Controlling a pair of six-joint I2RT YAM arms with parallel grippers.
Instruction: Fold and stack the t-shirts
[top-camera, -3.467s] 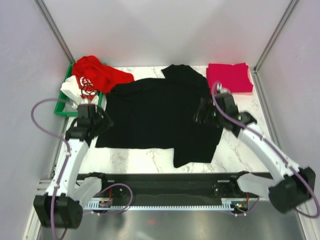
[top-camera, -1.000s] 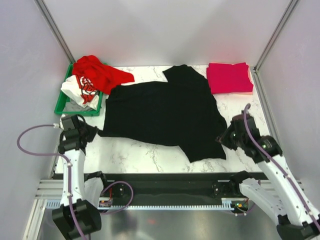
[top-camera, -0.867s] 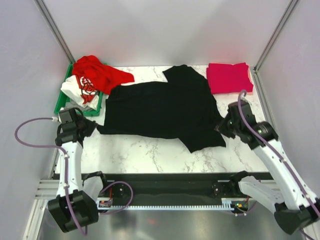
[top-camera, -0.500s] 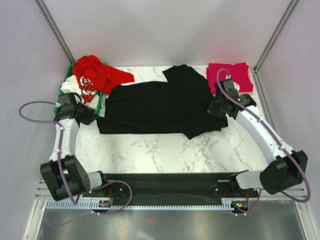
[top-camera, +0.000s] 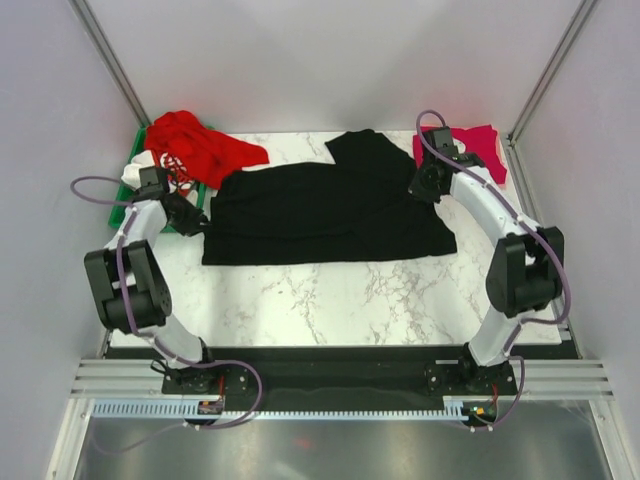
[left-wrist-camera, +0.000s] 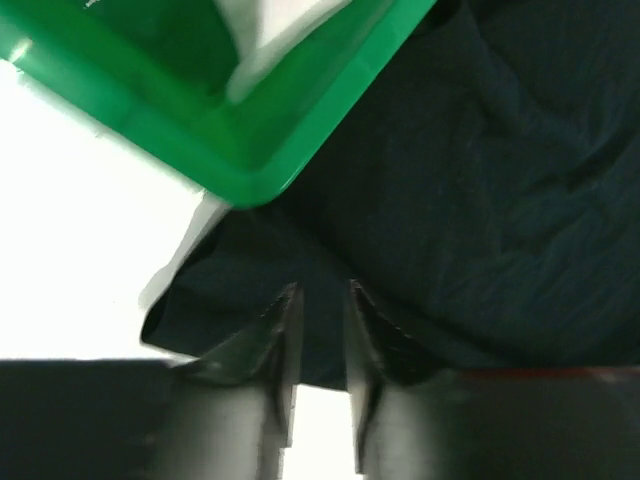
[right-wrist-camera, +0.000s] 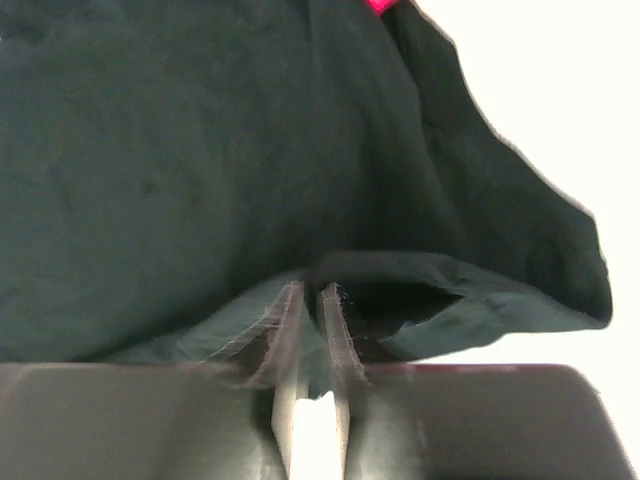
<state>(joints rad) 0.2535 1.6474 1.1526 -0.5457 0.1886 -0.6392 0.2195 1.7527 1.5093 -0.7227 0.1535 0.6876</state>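
- We see a marble table (top-camera: 330, 300) with a black t-shirt (top-camera: 330, 210) lying doubled over across its far half.
- A red t-shirt (top-camera: 205, 150) spills from a green bin (left-wrist-camera: 130, 95) at the far left corner.
- A pink t-shirt (top-camera: 482, 148) sits folded at the far right corner.
- A white t-shirt (top-camera: 133, 172) lies crumpled in the bin under the red one.
- The left gripper (left-wrist-camera: 318, 310) is opening above the black shirt's left edge just beside the bin.
- The right gripper (right-wrist-camera: 311, 300) pinches its right edge near the pink shirt, fingers nearly together on the cloth.
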